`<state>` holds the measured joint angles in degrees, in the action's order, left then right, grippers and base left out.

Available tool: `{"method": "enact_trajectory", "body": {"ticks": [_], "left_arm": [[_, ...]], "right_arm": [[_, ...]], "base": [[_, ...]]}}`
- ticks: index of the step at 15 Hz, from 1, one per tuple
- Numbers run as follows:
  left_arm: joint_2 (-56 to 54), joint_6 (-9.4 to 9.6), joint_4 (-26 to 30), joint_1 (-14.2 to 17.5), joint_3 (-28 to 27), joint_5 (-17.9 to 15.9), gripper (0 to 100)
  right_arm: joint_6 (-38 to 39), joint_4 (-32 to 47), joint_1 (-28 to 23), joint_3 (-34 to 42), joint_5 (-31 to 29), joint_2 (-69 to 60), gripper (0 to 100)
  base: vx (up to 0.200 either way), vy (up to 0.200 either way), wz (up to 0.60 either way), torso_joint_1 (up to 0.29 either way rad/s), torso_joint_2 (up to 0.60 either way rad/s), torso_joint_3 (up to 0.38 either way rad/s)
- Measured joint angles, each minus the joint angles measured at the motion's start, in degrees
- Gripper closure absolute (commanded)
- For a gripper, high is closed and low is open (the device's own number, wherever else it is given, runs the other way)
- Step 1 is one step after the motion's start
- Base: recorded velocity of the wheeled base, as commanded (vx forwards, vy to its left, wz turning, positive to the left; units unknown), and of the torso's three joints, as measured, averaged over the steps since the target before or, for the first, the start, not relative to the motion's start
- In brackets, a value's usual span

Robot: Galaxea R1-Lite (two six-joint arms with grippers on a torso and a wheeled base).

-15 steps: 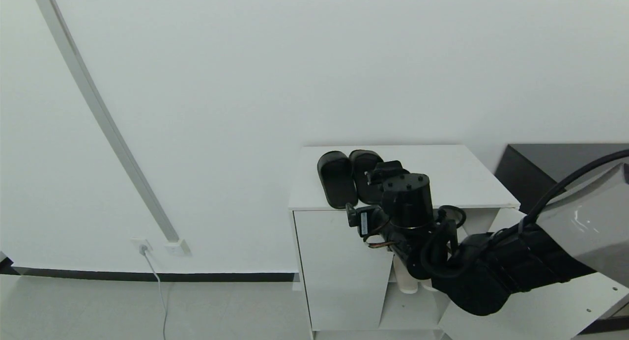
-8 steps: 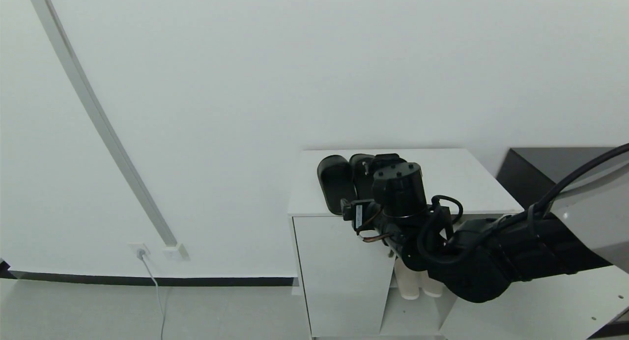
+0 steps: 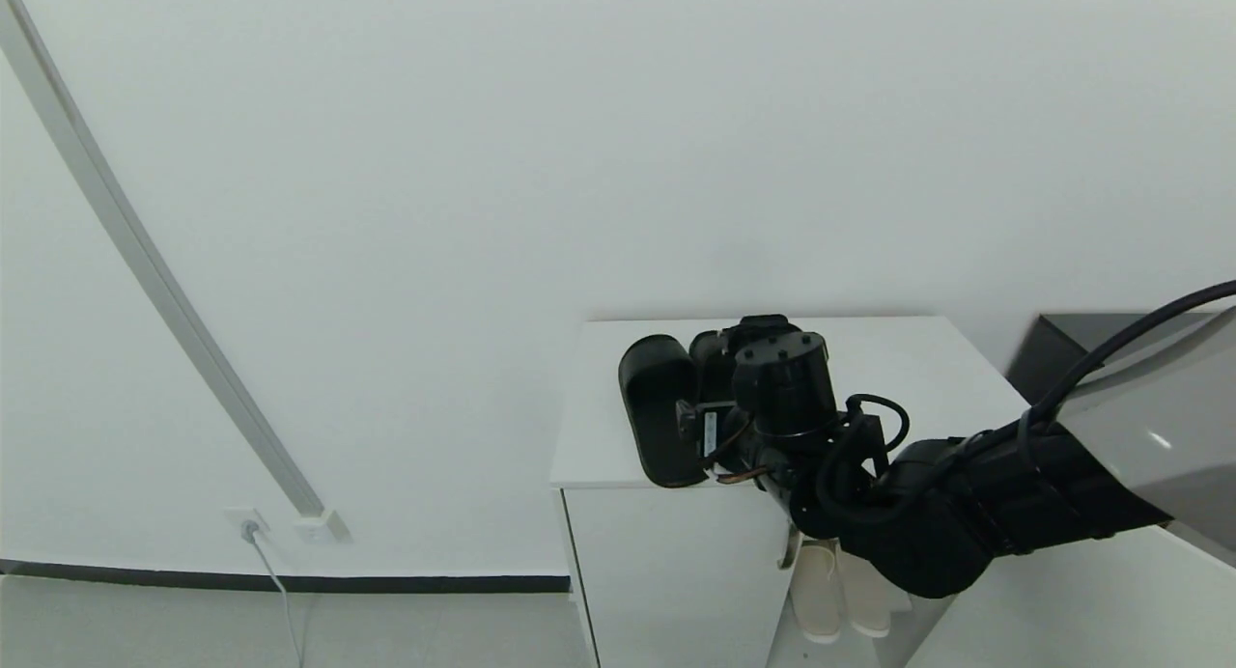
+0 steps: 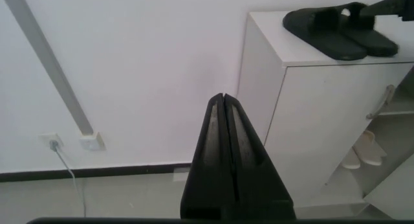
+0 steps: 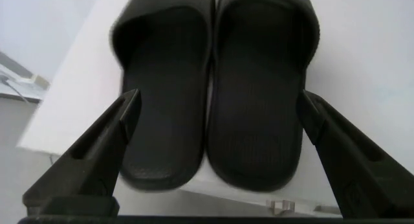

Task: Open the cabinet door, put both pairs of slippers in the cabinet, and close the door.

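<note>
Resting side by side on top of the white cabinet (image 3: 917,369), at its front edge: pair of black slippers (image 3: 657,417). Right gripper (image 5: 218,101) spread wide, one finger on either side of the pair. White slippers (image 3: 840,600) inside the cabinet, door (image 3: 1062,610) swung open. Left gripper (image 4: 223,101) pressed together, empty, off the cabinet's side.

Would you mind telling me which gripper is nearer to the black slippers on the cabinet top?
Right. The open right gripper is at the black slippers, fingers spread either side; the shut left gripper sits well apart, out beside the cabinet.
</note>
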<state>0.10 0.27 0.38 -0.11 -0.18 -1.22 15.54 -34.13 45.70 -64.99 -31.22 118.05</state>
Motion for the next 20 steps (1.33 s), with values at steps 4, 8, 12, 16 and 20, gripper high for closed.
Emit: {"method": "enact_trajectory", "body": {"ticks": [4, 8, 12, 16, 20], "left_arm": [[0.0, 0.0, 0.0, 0.0, 0.0, 0.0, 100], [0.0, 0.0, 0.0, 0.0, 0.0, 0.0, 100], [0.0, 0.0, 0.0, 0.0, 0.0, 0.0, 100], [0.0, -0.02, 0.0, 0.0, 0.0, 0.0, 100], [0.0, -0.02, 0.0, 0.0, 0.0, 0.0, 100]], "right_arm": [[-0.1, -1.1, -0.1, -1.0, 0.1, 1.2, 0], [-0.3, -1.5, -1.1, -4.1, 0.2, 3.7, 0], [-1.7, -2.1, -3.0, -9.1, 0.9, 8.3, 0], [-3.3, -2.8, -4.5, -16.5, 1.1, 14.4, 0], [-8.0, -8.1, -5.8, -21.3, 1.7, 19.9, 0]], "base": [[0.0, 0.0, 0.0, 0.0, 0.0, 0.0], [0.0, 0.0, 0.0, 0.0, 0.0, 0.0], [0.0, 0.0, 0.0, 0.0, 0.0, 0.0], [0.0, 0.0, 0.0, 0.0, 0.0, 0.0], [0.0, 0.0, 0.0, 0.0, 0.0, 0.0]]}}
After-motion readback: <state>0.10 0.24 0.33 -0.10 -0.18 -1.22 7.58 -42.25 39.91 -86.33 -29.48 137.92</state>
